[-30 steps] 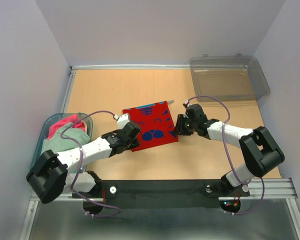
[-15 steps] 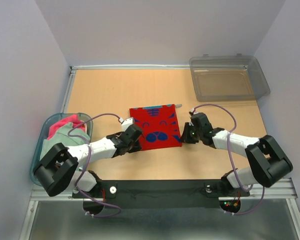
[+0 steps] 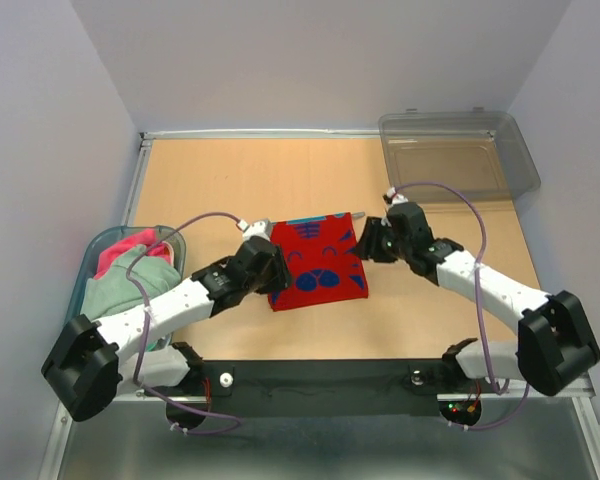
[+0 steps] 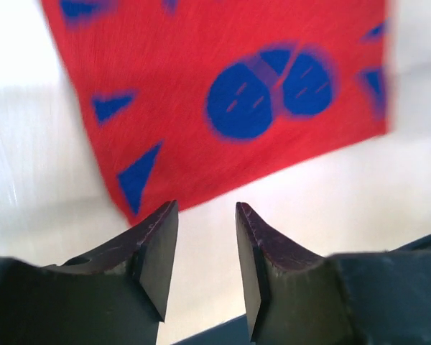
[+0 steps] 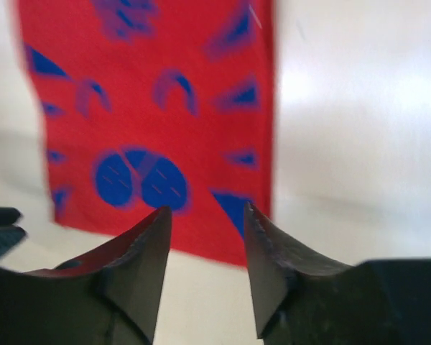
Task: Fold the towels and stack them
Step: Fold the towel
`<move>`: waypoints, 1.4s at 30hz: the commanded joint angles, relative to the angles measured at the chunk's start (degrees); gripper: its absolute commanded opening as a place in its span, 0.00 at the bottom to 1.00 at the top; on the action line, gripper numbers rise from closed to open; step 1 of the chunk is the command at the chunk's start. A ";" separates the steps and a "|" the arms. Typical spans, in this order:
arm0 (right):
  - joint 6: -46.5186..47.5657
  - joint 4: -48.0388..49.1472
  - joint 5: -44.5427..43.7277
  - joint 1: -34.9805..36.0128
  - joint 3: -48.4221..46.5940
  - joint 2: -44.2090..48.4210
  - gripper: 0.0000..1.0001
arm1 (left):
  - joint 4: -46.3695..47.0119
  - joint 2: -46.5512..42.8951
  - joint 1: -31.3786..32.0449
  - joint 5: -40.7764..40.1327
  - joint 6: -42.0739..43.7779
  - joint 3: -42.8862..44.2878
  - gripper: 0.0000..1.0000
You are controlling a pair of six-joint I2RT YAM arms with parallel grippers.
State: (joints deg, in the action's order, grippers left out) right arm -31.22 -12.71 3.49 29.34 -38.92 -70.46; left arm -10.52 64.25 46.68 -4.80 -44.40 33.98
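Observation:
A red towel (image 3: pixel 318 262) with blue shapes lies flat on the wooden table (image 3: pixel 210 190) between the arms. My left gripper (image 3: pixel 272 272) sits at its left edge, open and empty; in the left wrist view the left gripper (image 4: pixel 205 210) has bare table between its fingertips, with the towel (image 4: pixel 230 108) just beyond. My right gripper (image 3: pixel 366 242) is at the towel's right edge, open and empty; in the right wrist view the right gripper (image 5: pixel 205 213) hovers over the towel's (image 5: pixel 151 122) near edge. More towels, pink (image 3: pixel 125 245) and pale teal (image 3: pixel 120 285), lie in the tub.
A blue-rimmed oval tub (image 3: pixel 78 290) stands at the left table edge. A clear grey plastic bin (image 3: pixel 460 165) sits at the back right corner. A metal rail (image 3: pixel 140 200) runs along the table's left side.
The towel went from tilted to square and shifted slightly right. My right gripper moved from the towel's near right corner back toward its far right corner. My left gripper edged back along the left edge.

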 commanded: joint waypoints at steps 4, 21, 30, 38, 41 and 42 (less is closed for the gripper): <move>0.55 19.98 6.61 0.01 -15.57 -15.20 0.57 | 15.42 3.57 -12.45 -3.56 4.50 6.80 0.50; -4.72 54.79 3.99 -4.20 -14.01 -43.80 0.57 | 35.83 32.95 -22.24 0.84 5.21 10.77 0.32; -0.69 58.94 0.12 -8.51 -4.50 -36.51 0.58 | 35.84 32.35 -22.42 1.37 6.34 7.95 0.28; 16.34 38.61 5.73 -8.86 -12.57 -29.74 0.59 | 26.89 24.71 -22.33 1.20 13.19 14.97 0.47; 25.66 30.05 7.85 -8.86 -18.46 -29.12 0.59 | 20.32 20.84 -22.33 -0.38 16.18 19.36 0.57; 28.03 27.94 8.55 -8.86 -19.69 -29.12 0.59 | 18.19 20.13 -22.33 -1.17 17.23 20.59 0.59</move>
State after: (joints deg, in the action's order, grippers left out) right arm -17.08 26.35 8.86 20.34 -51.79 -102.00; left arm 14.13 90.52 24.53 -3.51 -32.95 48.36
